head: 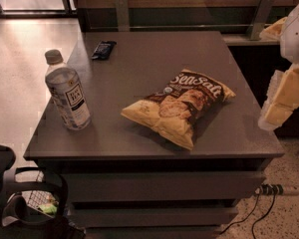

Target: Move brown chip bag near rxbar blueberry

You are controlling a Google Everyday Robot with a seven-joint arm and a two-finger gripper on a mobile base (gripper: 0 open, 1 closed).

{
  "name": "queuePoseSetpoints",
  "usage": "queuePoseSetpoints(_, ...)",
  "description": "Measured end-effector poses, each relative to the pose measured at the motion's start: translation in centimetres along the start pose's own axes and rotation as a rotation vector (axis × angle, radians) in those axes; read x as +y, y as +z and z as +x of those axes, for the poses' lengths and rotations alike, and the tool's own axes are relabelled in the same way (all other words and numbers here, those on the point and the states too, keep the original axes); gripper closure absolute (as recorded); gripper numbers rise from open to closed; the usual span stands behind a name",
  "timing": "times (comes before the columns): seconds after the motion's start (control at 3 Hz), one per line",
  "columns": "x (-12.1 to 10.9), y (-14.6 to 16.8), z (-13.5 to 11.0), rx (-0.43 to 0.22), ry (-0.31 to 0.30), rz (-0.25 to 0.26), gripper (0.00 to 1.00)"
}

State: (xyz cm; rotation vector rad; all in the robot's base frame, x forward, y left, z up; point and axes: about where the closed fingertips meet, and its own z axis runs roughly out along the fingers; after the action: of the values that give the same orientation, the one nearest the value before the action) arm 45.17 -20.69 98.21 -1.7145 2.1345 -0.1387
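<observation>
1. The grey tabletop (139, 133) is carrying three items.
2. The brown chip bag (182, 106) is lying flat right of centre, with its white "Sea Salt" lettering facing up.
3. The gripper (284, 96) is hanging beyond the tabletop's right edge, apart from the bag; it is open.
4. A clear water bottle (67, 93) is standing upright near the left edge, its label unreadable.
5. The rxbar blueberry (103, 49) is lying near the far left corner, well apart from the bag.
</observation>
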Motion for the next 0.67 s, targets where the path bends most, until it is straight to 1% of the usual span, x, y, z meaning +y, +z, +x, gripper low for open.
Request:
queuePoseSetpoints(0.33, -1.3, 3.3, -1.7, -0.061, -0.067, -0.001, 0.00)
queuePoseSetpoints(0.67, -1.8, 7.1, -3.6, -0.115, -0.135, -0.042, 0.00)
